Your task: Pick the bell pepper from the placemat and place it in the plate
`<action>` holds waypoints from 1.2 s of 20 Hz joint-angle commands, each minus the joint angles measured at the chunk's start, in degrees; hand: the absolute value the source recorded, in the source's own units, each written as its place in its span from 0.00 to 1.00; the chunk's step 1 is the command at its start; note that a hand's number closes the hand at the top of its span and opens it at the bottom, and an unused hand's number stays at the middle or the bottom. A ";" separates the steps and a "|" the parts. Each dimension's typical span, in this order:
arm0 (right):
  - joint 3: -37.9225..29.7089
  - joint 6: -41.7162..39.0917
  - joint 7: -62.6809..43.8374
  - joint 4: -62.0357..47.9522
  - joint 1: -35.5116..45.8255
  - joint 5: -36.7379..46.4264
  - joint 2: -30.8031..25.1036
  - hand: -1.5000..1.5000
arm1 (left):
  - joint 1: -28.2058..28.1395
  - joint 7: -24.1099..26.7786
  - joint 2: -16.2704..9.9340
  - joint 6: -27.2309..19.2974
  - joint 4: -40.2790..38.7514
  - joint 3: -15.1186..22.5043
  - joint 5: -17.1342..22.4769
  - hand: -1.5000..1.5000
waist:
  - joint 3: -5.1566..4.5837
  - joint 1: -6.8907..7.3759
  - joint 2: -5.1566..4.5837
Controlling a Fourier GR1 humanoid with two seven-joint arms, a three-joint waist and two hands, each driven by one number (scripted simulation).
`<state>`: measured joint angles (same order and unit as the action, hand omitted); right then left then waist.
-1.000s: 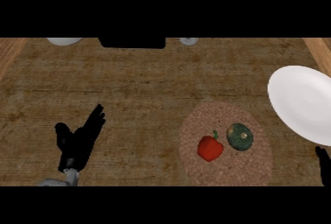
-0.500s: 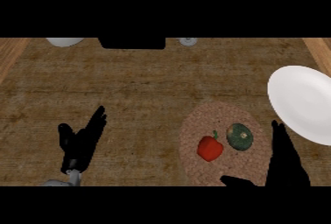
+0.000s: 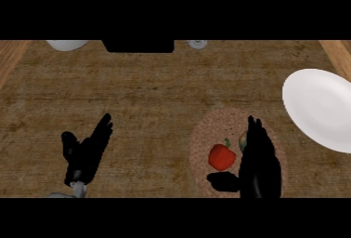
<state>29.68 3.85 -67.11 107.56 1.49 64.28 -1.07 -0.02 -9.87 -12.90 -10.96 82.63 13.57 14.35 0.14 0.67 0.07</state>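
Head view: red bell pepper [image 3: 221, 157] sits on the round placemat [image 3: 205, 135], near its middle, stem up. Right hand [image 3: 259, 158] is over the placemat just right of the pepper, fingers straight and pointing away, thumb [image 3: 223, 181] sticking out below the pepper. Released, not grasping anything. Can't tell whether the thumb touches the pepper.

A greenish item [image 3: 243, 139] lies just beside the pepper, mostly hidden under the right hand's fingers. White plate [image 3: 319, 109] is at the right edge of the bench [image 3: 137, 93], well apart from the pepper, nothing on it.

Left hand [image 3: 86, 151] rests open at lower left, fingers up.

Risks, as I judge them:
- closing from this pose could trap the green item along with the pepper, or shove it off the placemat
- pepper is rounded, so a thumb-side nudge could roll it left before the fingers wrap
- the hand hides the contact side, so a missed grasp may be hard to spot
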 commanded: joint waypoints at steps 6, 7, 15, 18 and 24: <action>0.87 3.38 -11.65 -9.13 2.52 2.22 1.03 0.00 | -1.00 0.81 -0.04 2.37 -1.74 -0.77 -0.10 0.50 | -0.18 -0.35 -0.14; 1.18 -1.54 -13.40 -6.21 3.54 2.39 1.03 0.00 | -0.06 -0.16 2.19 -0.25 -1.81 0.15 -1.34 0.50 | -0.19 -0.58 -0.07; -1.92 0.60 -10.46 -11.70 5.55 -0.82 1.04 0.00 | 1.05 -0.12 1.16 1.78 -3.81 -1.48 -1.72 0.50 | -0.16 -0.60 -0.16; 0.46 0.73 -12.71 -11.90 5.08 -1.87 1.04 0.00 | -0.39 0.79 1.78 1.65 -2.26 -1.41 -1.88 0.50 | -0.16 -0.52 -0.07; -0.45 0.84 -4.62 -20.56 5.13 -5.70 1.04 1.00 | 1.56 1.51 1.78 3.63 -5.11 -3.86 -1.21 0.50 | -0.15 -0.58 -0.13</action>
<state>26.56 4.84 -65.79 90.02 6.64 60.66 -0.65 -0.09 -9.26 -12.11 -7.89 81.36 10.67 13.49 -0.02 0.30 0.32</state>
